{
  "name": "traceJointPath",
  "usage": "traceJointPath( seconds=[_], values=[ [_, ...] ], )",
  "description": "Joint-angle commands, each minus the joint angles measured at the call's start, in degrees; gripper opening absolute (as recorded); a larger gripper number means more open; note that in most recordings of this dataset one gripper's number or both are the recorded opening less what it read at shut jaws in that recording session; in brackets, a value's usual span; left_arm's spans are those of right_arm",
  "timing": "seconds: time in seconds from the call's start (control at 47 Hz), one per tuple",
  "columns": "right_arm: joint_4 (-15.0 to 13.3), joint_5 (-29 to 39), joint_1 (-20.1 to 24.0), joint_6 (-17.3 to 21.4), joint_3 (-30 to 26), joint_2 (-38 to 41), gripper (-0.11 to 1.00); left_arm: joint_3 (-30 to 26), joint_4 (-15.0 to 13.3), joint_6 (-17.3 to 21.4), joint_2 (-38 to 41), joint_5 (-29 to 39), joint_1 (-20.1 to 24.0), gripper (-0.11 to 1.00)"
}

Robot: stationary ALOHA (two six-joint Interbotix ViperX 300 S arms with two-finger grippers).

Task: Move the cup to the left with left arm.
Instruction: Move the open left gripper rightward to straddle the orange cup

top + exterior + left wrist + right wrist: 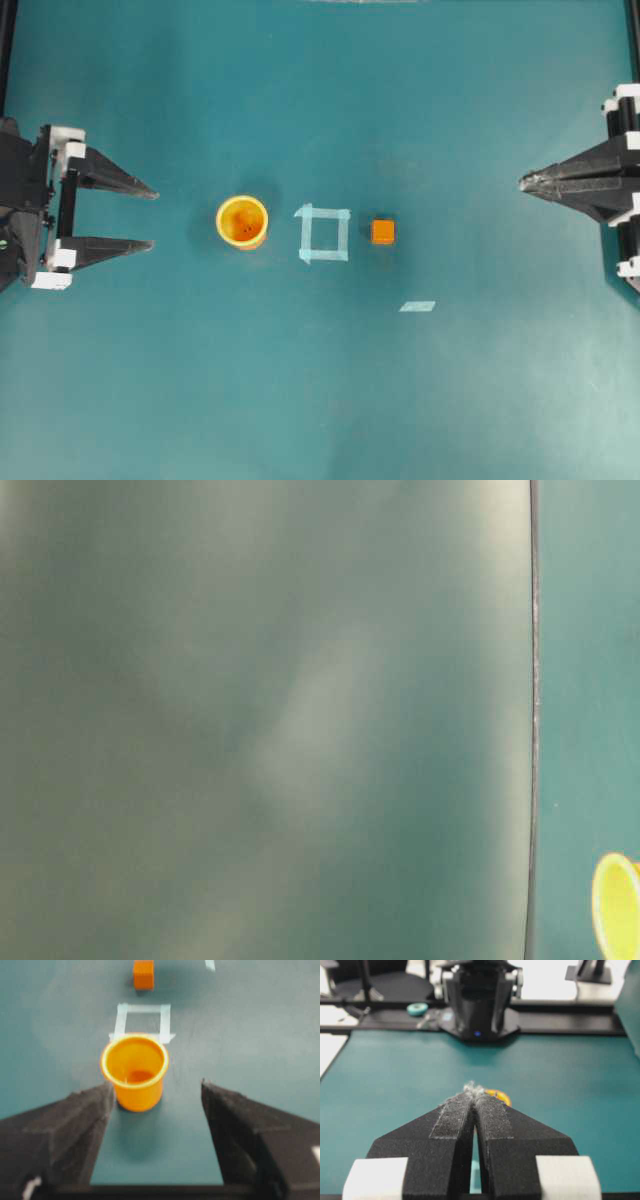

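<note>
overhead exterior view: the cup (242, 221) stands upright on the green table (320, 400), just left of a square of pale tape (324, 233), with a small orange cube (383, 232) right of the square and a loose tape strip (417, 306) further down. the left gripper (154, 218) sits at the left edge with its jaws spread wide, tips pointing at the cup but apart from it, nothing between them. in the left wrist view the cup (134, 1071) lies ahead of the fingers (65, 1125), nearer the one on the left of that view, outside the gap. the right gripper (522, 182) waits at the right edge, jaws pressed together, well apart from everything. the table-level view shows only the cup's yellow rim (615, 905) at the lower right corner.
</note>
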Motion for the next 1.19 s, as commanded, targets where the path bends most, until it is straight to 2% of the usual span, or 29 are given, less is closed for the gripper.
traceJointPath(
  seconds=[0.0,0.255,0.553,0.958,1.17],
  values=[
    [0.09,-0.18,-0.09,0.09,-1.67,0.35,0.0,0.26,0.09,0.09,2.29,-2.9,0.26,0.68],
    [0.09,-0.18,-0.09,0.0,-1.67,0.35,0.0,-0.26,0.09,-0.09,11.95,-5.01,2.2,0.73],
    [0.09,0.09,-0.09,0.0,-1.76,0.35,0.0,-5.27,0.09,0.0,24.26,-6.59,2.64,0.85],
    [0.09,0.18,-0.09,0.09,-1.76,0.35,0.0,-8.26,0.18,0.18,36.56,-17.58,5.01,0.85],
    [0.09,0.18,-0.09,0.09,-1.85,0.26,0.0,-10.11,0.18,0.0,39.55,-18.63,4.66,0.85]
  ],
)
